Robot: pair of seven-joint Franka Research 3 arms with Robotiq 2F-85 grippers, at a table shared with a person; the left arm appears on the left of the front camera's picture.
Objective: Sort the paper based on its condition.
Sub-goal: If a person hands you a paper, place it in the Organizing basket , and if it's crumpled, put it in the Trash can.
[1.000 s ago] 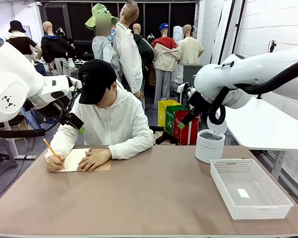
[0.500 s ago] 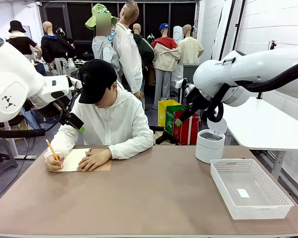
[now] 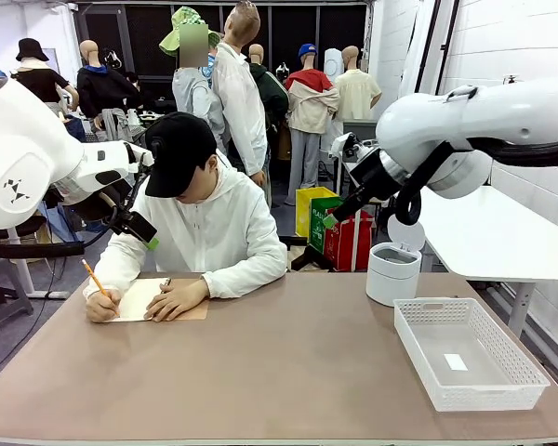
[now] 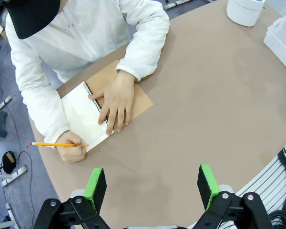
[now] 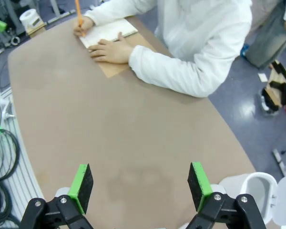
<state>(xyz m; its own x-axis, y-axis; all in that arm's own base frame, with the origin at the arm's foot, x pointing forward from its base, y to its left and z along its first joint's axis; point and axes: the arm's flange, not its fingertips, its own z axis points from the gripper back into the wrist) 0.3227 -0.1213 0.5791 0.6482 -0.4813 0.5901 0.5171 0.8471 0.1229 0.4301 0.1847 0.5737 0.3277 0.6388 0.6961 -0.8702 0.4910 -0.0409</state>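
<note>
- Front view: my right gripper (image 3: 330, 219) hangs high over the far right of the table (image 3: 288, 372), jaws spread wide and empty. Over the last second its arm has swung upward and the green tip has crept up and a little toward the person. My left gripper (image 3: 149, 240) has not moved and sits raised beside the person's shoulder. From this angle I cannot tell how its jaws stand.
- The paper (image 3: 138, 299) is for now a cream page in the open spiral notebook (image 3: 193, 312) at the far left. One hand (image 3: 175, 299) lies flat on it and the other works a pencil (image 3: 95, 277), which has shifted only slightly, so the writing goes on. The white basket (image 3: 426, 302) and the white bin (image 3: 392, 272) stand at the right.
- Left wrist view: my left gripper (image 4: 152, 183) is spread open with nothing between its 2 green pads. It looks down on bare table, with the paper (image 4: 81, 119) well beyond under the flat hand (image 4: 113, 100).
- Right wrist view: my right gripper (image 5: 139, 183) is fully parted and holds nothing. The paper (image 5: 107, 29) is far off at the top, and the bin (image 5: 257, 191) is at the lower right.
- My reading: only my right arm has changed, which looks like repositioning. No sheet is free to take, so sorting has not begun and I wait for the person to finish.
</note>
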